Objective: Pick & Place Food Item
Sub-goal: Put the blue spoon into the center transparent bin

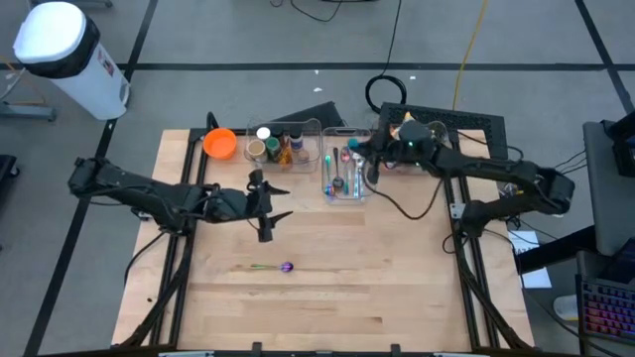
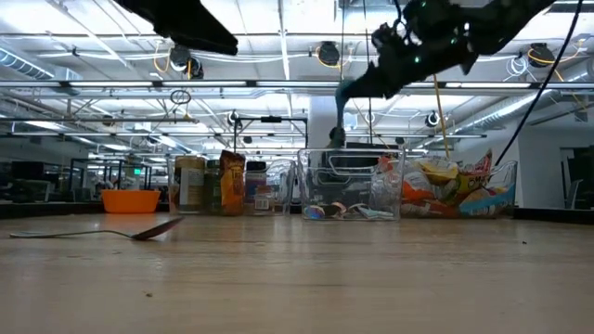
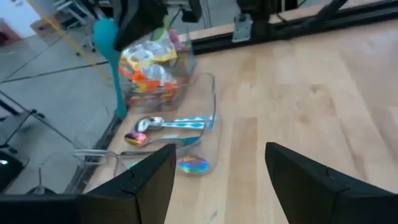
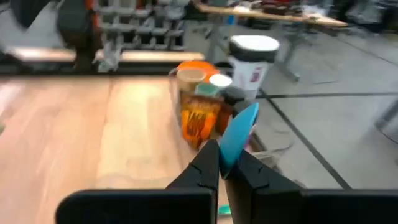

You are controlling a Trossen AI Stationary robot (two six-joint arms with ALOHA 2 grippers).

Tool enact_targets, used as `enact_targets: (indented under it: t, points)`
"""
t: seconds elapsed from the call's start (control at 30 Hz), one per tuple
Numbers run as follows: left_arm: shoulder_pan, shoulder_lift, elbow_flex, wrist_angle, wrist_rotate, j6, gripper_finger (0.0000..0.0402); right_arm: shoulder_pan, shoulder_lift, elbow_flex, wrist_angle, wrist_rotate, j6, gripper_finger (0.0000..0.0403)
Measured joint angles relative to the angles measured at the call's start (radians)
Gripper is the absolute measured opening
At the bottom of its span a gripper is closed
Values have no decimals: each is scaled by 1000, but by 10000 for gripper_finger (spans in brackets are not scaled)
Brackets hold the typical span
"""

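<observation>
Above the tray (image 1: 342,188) at the table's far edge, your right hand (image 1: 359,151) pinches a teal utensil (image 4: 238,135); placing remains; left hand (image 1: 268,202) spread.

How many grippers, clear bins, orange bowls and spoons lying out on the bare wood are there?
Grippers: 2, left gripper and right gripper holding a teal utensil
Clear bins: 3, first one
Orange bowls: 1
Spoons on the bare wood: 1
Total: 7
</observation>
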Motion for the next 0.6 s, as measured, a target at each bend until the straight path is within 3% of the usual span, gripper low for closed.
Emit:
enact_targets:
  t: [0.17,0.37,0.6]
  points:
    - [39,16,-1,-16,3,1,250,-79,134,2,30,-119,-128,0]
    - [76,24,-1,-32,35,-19,250,-92,275,2,117,-124,-235,0]
    - [90,24,-1,-37,100,-27,250,-92,349,2,164,-124,-246,2]
